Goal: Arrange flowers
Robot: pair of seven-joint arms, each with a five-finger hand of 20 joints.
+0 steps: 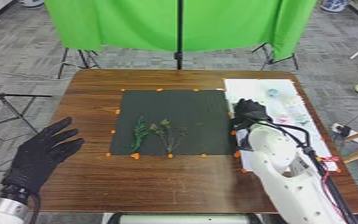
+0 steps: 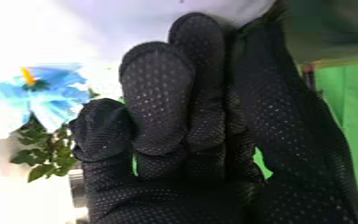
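Two hands (image 1: 45, 152) (gloved), one blue flower (image 2: 55, 104)

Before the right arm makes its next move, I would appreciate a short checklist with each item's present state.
1. Green fern sprig lying on the dark mat: ok.
2. Thin leafy stems on the mat, right of the sprig: ok.
3. Blue flower arranged on the mat: not ok, it is over on the white sheet.
4. Left robot hand off the mat: ok.
5. Right robot hand holding a stem: cannot tell.
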